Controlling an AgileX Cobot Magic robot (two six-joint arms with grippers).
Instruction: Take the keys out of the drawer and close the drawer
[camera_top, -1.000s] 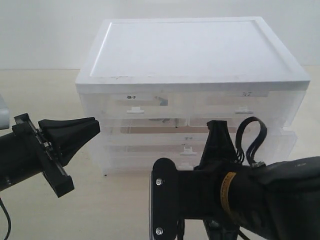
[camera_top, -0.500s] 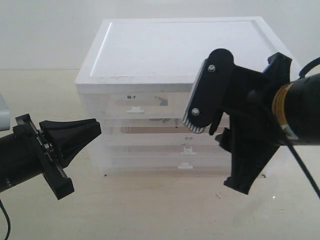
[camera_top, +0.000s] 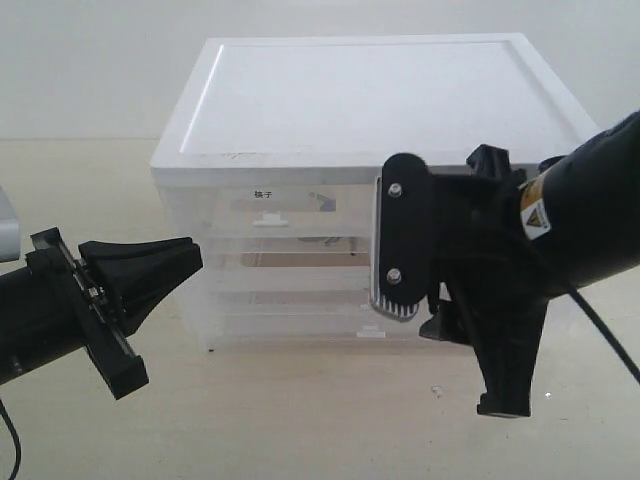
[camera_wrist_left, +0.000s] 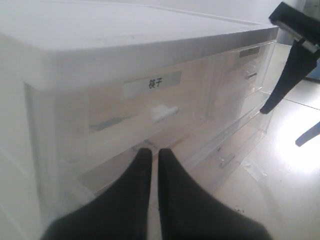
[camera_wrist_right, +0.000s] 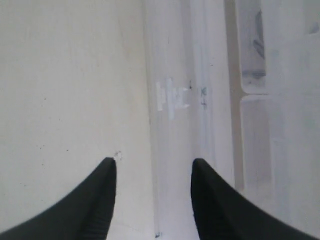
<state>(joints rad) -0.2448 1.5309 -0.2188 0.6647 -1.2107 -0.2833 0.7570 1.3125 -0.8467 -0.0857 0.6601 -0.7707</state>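
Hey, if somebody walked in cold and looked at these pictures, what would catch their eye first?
A big translucent white drawer cabinet fills the middle of the exterior view, resting on a pale table. The bulky black right pincer hangs open right in front of the cabinet's right half, hiding much of it. The black left pincer, shut, points toward the cabinet from the left.

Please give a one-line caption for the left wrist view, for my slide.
Closed left claw points toward a labelled drawer of the translucent drawer unit.
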